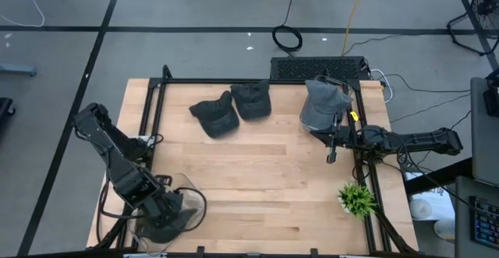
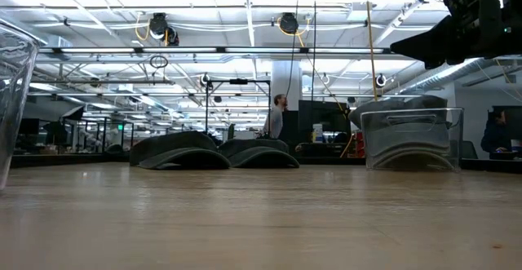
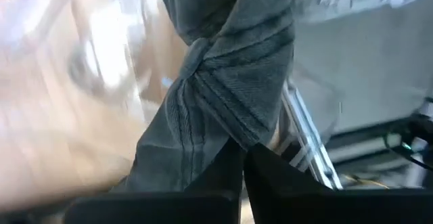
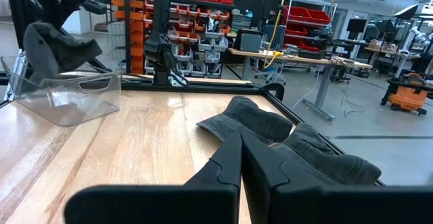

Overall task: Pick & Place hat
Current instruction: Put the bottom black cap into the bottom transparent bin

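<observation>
A light wooden table [image 1: 257, 172] is seen on a grey floor, with a big workshop behind it. Two dark hats [image 1: 214, 118] [image 1: 251, 100] lie side by side at the far edge. A third hat [image 3: 223, 82] is pinched tight by the left gripper [image 3: 245, 158] over a clear bin [image 1: 183, 203]. The right gripper [image 1: 331, 155] is closed on nothing, near another clear bin [image 1: 323, 106].

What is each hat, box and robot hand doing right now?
Left gripper: shut on the held hat, above the near clear bin.
Right gripper: shut, empty, off the table.
Dark hat, second dark hat: lying side by side on the table.
Grey hat: in the far clear bin.
</observation>
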